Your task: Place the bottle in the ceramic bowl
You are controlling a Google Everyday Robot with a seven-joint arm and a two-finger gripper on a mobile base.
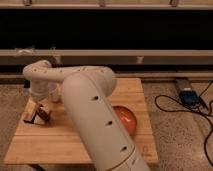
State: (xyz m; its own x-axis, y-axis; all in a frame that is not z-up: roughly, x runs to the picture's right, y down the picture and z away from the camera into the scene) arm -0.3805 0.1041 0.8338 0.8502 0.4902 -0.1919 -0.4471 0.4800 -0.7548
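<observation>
The gripper [41, 98] hangs low over the left end of the desk [30, 145], just above the small pale bottle [32, 109]. The bottle sits by the dark packets [43, 115], far from the orange bowl [126, 119]. The gripper is open. The bottle looks light, hard and a bit slippery, so I think it is best held round its middle.

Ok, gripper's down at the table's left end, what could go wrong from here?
The gripper hangs over a tight cluster: the packets and white cup sit close by, so it could knock or grab the wrong thing. The ceramic bowl is on the right, partly hidden behind the arm; a swing across could nudge it.
</observation>
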